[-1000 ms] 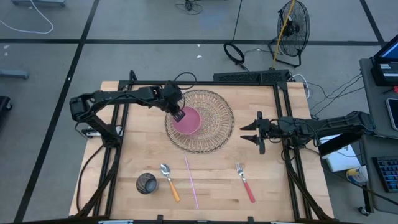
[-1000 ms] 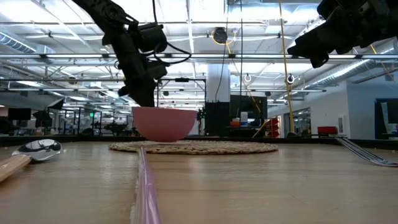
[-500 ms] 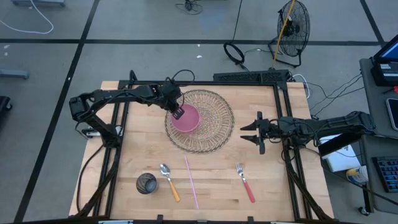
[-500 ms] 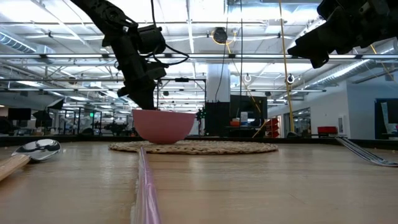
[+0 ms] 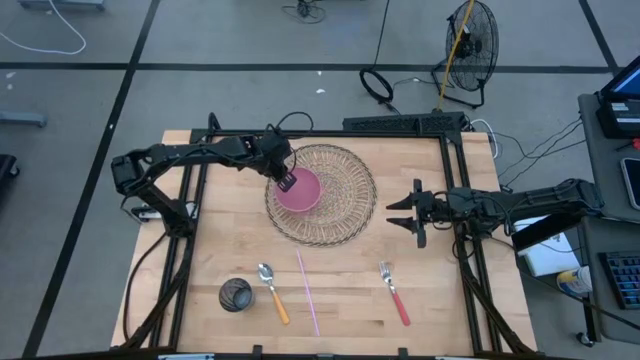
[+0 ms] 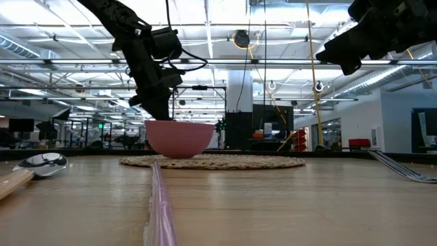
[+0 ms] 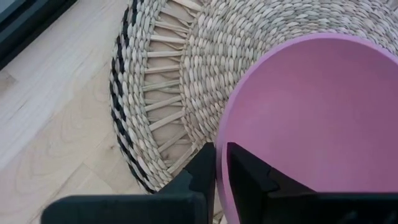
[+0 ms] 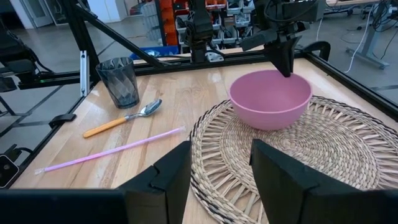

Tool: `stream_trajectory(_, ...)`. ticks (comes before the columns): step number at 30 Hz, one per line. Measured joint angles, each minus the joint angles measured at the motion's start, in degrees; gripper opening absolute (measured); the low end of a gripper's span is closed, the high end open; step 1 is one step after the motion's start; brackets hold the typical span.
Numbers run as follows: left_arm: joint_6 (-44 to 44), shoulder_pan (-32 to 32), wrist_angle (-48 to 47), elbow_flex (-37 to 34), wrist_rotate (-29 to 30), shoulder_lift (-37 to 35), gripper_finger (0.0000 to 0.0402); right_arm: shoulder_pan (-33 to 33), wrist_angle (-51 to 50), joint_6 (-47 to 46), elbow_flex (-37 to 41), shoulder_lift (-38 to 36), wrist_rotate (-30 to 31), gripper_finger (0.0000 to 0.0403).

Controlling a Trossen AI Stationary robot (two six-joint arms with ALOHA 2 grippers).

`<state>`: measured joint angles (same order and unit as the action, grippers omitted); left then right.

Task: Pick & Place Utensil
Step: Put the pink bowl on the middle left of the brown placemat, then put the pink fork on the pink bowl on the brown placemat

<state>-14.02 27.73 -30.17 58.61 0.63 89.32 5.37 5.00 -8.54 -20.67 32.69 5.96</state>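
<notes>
Straddling the pink bowl's [image 5: 300, 192] rim, the left gripper [image 7: 221, 163] has its fingers barely apart, one inside, one outside, the wall between them. Lift away crooked and a finger could snag that rim, dragging or tipping the bowl off the woven mat [image 5: 345, 215]. The utensils, spoon [image 5: 271, 289] and fork [image 5: 393, 292], lie well away from it, near the table's front edge. The right gripper [image 5: 402, 212], fingers spread and empty, waits beside the mat.

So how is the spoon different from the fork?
The spoon has an orange handle and lies beside the dark cup; the fork has a red handle and lies alone on the right arm's side. The spoon's head is a round bowl; the fork's has prongs. Both lie flat on the table, untouched.
</notes>
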Motion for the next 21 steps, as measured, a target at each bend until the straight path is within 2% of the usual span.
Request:
stream_trajectory(4, 0.59, -0.16, 0.13, 0.0, 0.54, 0.0, 0.0074, -0.02, -0.07, 0.0, 0.0, 0.0, 0.0, 0.0157)
stream_trajectory(14, -0.1, -0.42, 2.54, 0.0, 0.56, 0.02, 0.0225, 0.0, -0.07, 0.0, 0.0, 0.0, 0.0, 0.0157)
stream_trajectory(21, -0.11, -0.44, 3.99, 0.0, 0.56, -2.5, 0.0268, 0.0, -0.07, 0.0, 0.0, 0.0, 0.0, 0.0157)
